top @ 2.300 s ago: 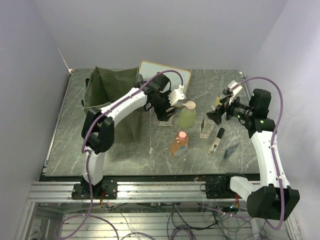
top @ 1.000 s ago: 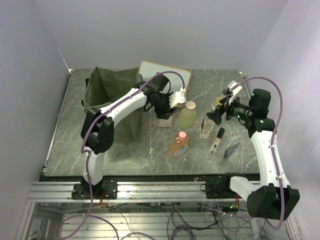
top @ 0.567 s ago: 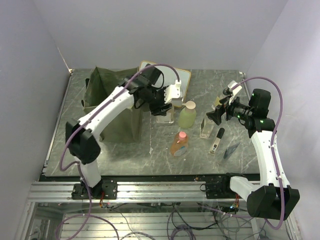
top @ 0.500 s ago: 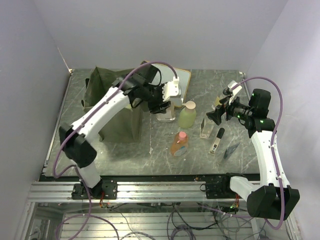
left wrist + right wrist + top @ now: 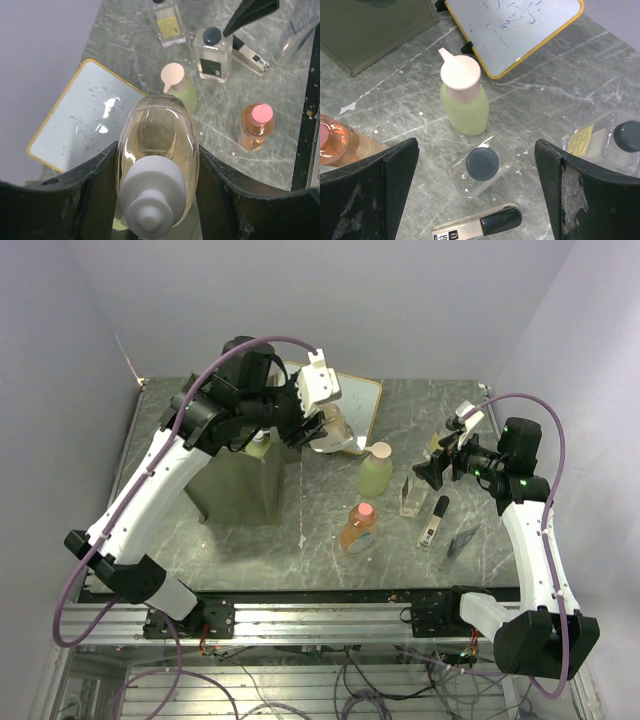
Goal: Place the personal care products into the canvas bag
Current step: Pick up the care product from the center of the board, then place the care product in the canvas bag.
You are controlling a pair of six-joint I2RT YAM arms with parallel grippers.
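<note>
Moved since the earlier top view: the left arm has come up off the grey marbled counter [image 5: 200,540] and swung toward the upper left, carrying a bottle. The right arm is unchanged.

- Orange translucent bottle with pink cap [image 5: 360,527]: upright, lower centre. Not bagged.
- Slim white tube with black cap [image 5: 434,521]: lying flat, to the right of the orange bottle.
- Clear square bottle with black cap [image 5: 411,497]: upright, just beside the tube.
- Right pincer [image 5: 432,472]: spread wide and empty, hovering over the clear square bottle.
- Yellow-green bottle with pale pump top [image 5: 375,472]: upright, centre.
- Second clear bottle with black cap and yellow label [image 5: 612,142]: right edge of the right wrist view.
- Left pincer [image 5: 157,170]: pinching the amber oval bottle with white pump [image 5: 157,145] by its sides. The bottle is aloft, just right of the bag in the top view.
- Olive-green canvas bag [image 5: 240,490]: upper left. The arm hides much of its mouth, but a yellow-green bottle with a white top can be seen inside.
- Yellow-framed whiteboard [image 5: 350,400]: flat on the counter, behind the bag.

Status, as judged: one bottle is in transit and not yet released, and at least four remain on the counter.
</note>
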